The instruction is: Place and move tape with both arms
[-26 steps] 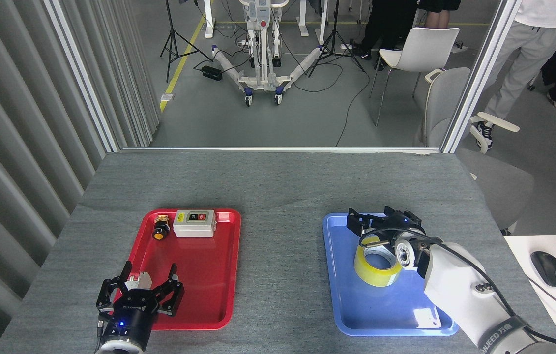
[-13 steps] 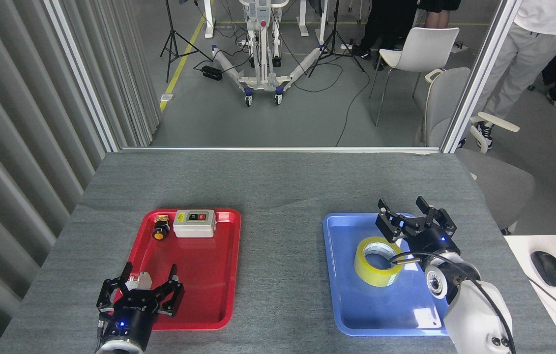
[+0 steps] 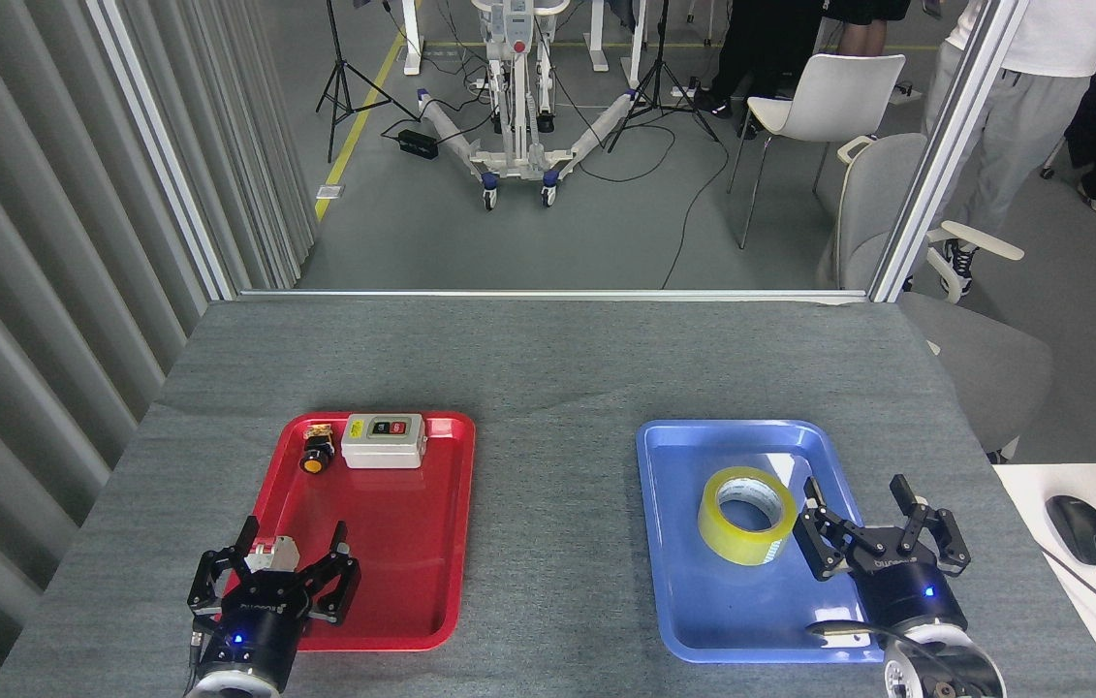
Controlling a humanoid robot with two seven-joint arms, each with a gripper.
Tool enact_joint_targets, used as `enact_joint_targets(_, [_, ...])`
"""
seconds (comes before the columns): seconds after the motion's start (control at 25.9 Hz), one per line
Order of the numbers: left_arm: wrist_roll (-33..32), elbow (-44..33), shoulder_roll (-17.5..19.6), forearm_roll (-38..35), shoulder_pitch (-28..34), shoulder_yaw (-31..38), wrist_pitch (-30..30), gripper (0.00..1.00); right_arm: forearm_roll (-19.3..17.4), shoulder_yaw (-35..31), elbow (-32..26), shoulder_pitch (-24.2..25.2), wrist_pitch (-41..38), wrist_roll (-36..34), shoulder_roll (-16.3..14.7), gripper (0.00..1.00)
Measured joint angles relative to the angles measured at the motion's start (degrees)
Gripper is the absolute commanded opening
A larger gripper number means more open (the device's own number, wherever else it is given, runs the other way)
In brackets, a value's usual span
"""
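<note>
So the tape [image 3: 746, 515] sits flat in the blue tray [image 3: 673, 543], hole facing up, a bit to the far side of the tray's middle. The right hand [image 3: 865, 511] is spread wide and empty just beside the roll on its right, over the tray's right edge. The left hand [image 3: 293, 538] is also wide open with nothing in it, parked over the near end of the red tray [image 3: 412, 582].

What could go wrong: the roll is round and smooth, so a pinch across the outside could let it squirt out or tip up on edge and roll. If a finger catches the tray lip, the whole blue tray could slide, since it's light plastic on fabric. And over in the red tray, a switch box [image 3: 383, 441] and a little yellow-capped push button [image 3: 316, 454] sit at the far end, so a drop there could knock them.

The surface [image 3: 548, 368] is covered in grey felt-like stuff, otherwise bare. Beyond it there's a grey floor with cables, tripods, a wheeled stand [image 3: 516, 116], a white chair [image 3: 824, 92], and people standing at the far right
</note>
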Motion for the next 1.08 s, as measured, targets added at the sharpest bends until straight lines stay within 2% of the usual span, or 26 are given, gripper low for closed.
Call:
enact_joint_targets(0.23, [0.00, 0.01, 0.09, 0.01, 0.25, 0.02, 0.09, 1.00, 0.75, -1.13, -4.15, 4.15, 0.47, 1.98, 0.64, 0.98])
enact_joint_targets(0.54, [0.00, 0.12, 0.11, 0.12, 0.36, 0.19, 0.11, 1.00, 1.40, -1.32, -10.69, 10.24, 1.34, -0.50, 1.91, 1.00])
enact_joint_targets(1.08, [0.00, 0.17, -0.02, 0.17, 0.57, 0.27, 0.12, 1.00, 1.24, -2.23, -11.71, 11.97, 2.68, -0.39, 2.29, 1.00])
